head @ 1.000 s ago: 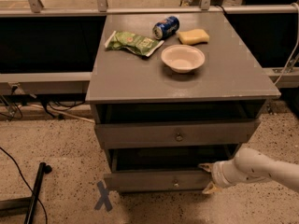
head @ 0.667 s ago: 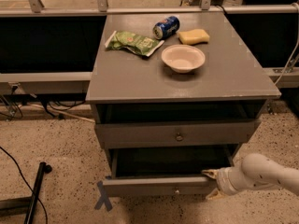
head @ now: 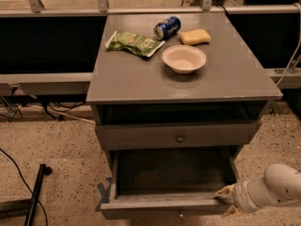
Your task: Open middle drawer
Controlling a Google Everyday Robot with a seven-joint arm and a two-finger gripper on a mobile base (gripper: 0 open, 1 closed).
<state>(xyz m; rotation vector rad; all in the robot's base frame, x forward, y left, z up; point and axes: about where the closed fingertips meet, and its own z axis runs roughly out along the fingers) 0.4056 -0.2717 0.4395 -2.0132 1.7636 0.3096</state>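
The middle drawer (head: 169, 207) is the lower grey drawer of the cabinet. It is pulled well out toward the camera, and its grey inside (head: 174, 173) shows. My gripper (head: 228, 201) is at the right end of its front panel, touching it, and the white arm (head: 277, 187) comes in from the lower right. The knob at the centre of the front sits at the frame's bottom edge and barely shows. The drawer above it (head: 180, 138) has a small round knob and sits nearly closed.
On the cabinet top (head: 141, 79) are a green chip bag (head: 134, 43), a blue can (head: 167, 27), a yellow sponge (head: 194, 36) and a white bowl (head: 184, 58). A black pole (head: 35, 194) and cables lie on the speckled floor at left. Dark railed counters stand behind.
The middle drawer has slid further out toward the camera, and more of its inside shows. My gripper has moved with its right end, toward the camera.
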